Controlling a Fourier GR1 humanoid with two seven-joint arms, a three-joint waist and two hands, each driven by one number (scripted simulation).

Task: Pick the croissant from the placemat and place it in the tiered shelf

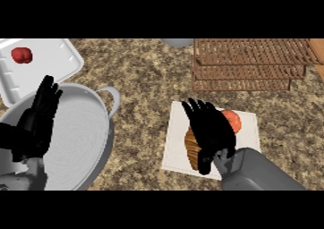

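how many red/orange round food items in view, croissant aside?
2. One red item in the white tray at upper left; one orange item on the placemat, partly hidden behind the right hand.

Light was pretty even and flat across the counter point(138, 71), no obvious single source. The white tray point(49, 67) and placemat point(179, 147) came out bright but not blown out. The pan point(78, 134) showed soft grey shading along its inside. Both hands were so black they lost almost all surface detail. Shadows were faint, mostly between the shelf point(247, 65) slats.
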